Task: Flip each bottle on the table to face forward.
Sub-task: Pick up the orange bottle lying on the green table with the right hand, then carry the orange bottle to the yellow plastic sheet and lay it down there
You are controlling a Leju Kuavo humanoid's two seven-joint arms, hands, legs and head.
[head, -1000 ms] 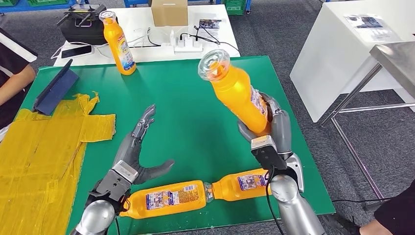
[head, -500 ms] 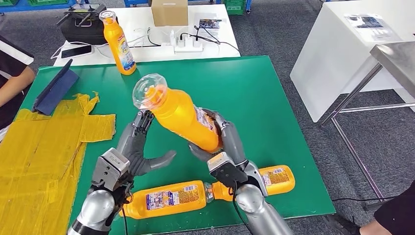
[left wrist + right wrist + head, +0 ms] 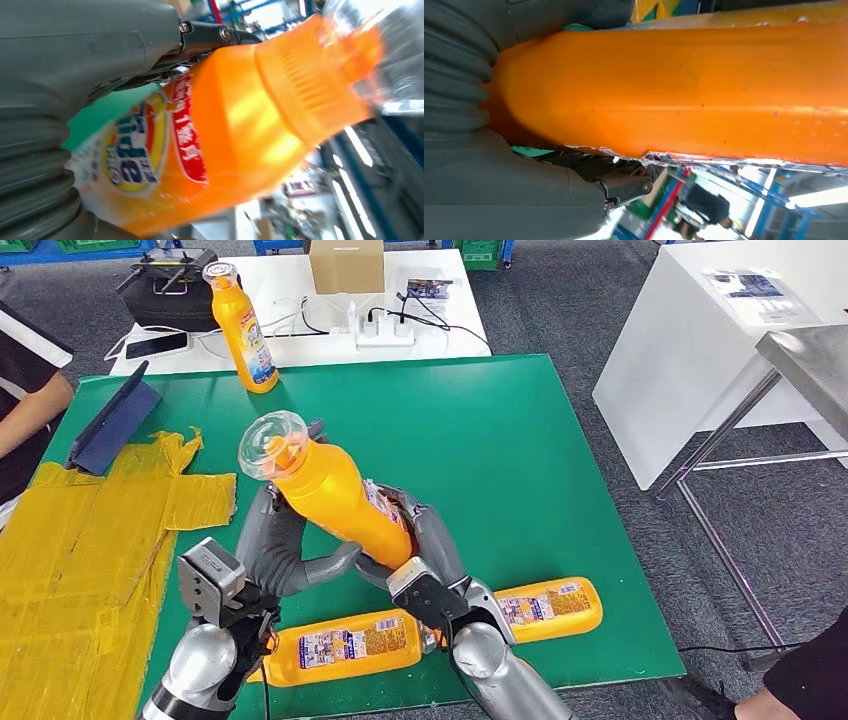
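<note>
Right hand (image 3: 420, 540) is grasping the orange plastic bottle with clear cap (image 3: 325, 490) by its lower body, tilted above the green table (image 3: 520, 440). Left hand (image 3: 275, 545) is closing around it, touching uncertain. Smooth, rigid, likely slippery; gripping mid-label looks safest.

I count four orange plastic bottles with clear caps: one tilted bottle in my grasp (image 3: 335, 500) mid-frame, two lying bottles along the lower edge, the nearer lying bottle (image 3: 340, 645) and the farther lying bottle (image 3: 545, 605), and one upright bottle (image 3: 245, 335) at upper left. One brown cardboard box (image 3: 346, 265), one white power strip (image 3: 385, 332), one black phone (image 3: 157, 344)
</note>
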